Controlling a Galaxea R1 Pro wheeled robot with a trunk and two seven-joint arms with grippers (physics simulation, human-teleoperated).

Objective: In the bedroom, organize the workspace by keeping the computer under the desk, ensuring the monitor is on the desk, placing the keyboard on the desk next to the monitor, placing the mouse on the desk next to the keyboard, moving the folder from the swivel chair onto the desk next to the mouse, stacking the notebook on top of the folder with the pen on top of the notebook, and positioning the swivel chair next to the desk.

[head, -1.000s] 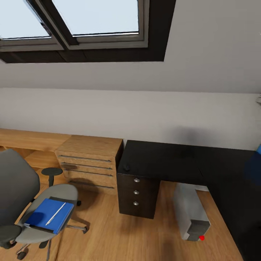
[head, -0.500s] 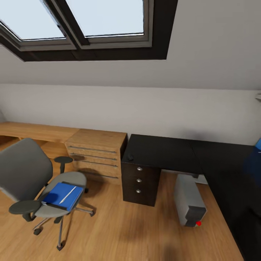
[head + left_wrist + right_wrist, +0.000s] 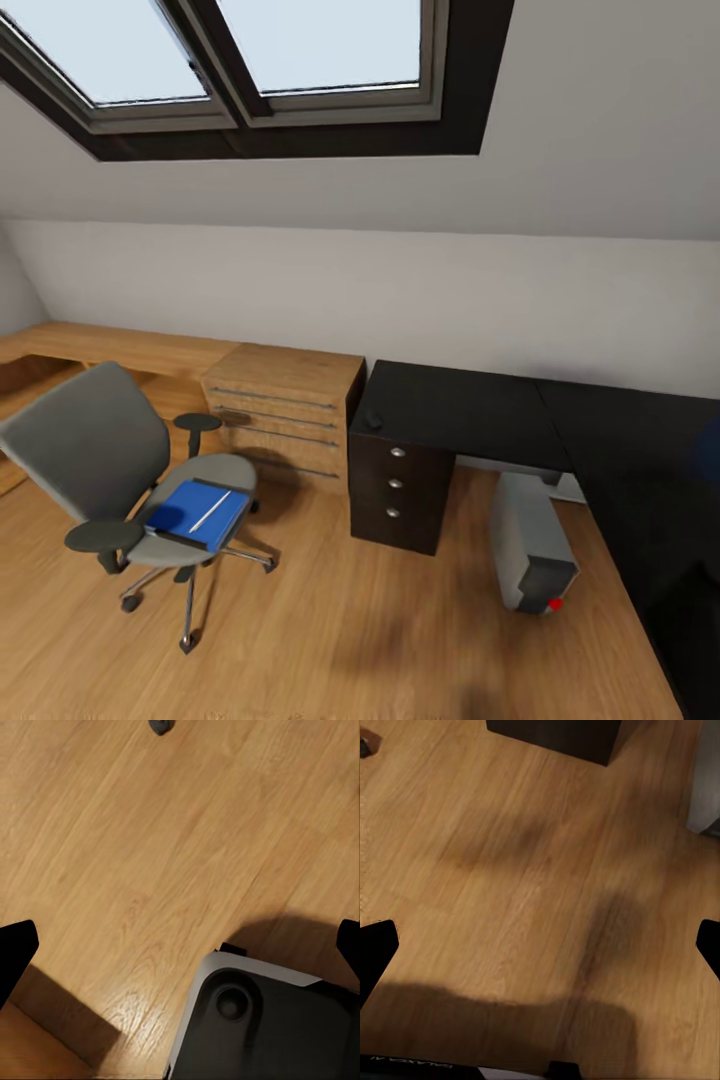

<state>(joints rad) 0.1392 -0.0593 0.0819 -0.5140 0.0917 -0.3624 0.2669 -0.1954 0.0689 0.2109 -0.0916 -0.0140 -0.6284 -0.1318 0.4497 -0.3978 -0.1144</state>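
- Nearest us, through the left wrist camera, our left gripper [image 3: 180,952] hangs over plank floor [image 3: 150,832] with its dark fingertips [image 3: 15,952] far apart at the frame's edges, spread wide and empty; below sits a rounded black-and-white part of our own base [image 3: 262,1020].
- Our right gripper [image 3: 540,949] is likewise spread and empty above warm, grained wood, with the dark foot of the drawer block [image 3: 559,735] at the far edge.
- From the head camera, a broad stretch of open floor lies between us and the furniture.
- The swivel chair [image 3: 110,470] stands well apart from the desk [image 3: 470,410], grey fabric on a chrome base; the bright-blue folder [image 3: 195,515] lies flat on its seat with a slim pale pen [image 3: 210,510] across it.
- The computer [image 3: 530,545], a boxy grey tower with a red dot, lies on the floor under the desk's black top.
- A small dark mouse [image 3: 374,419] sits near the desktop's left edge, above the drawers.
- Beyond, a light wooden cabinet [image 3: 285,410] meets the sloped wall under the skylights [image 3: 300,50].
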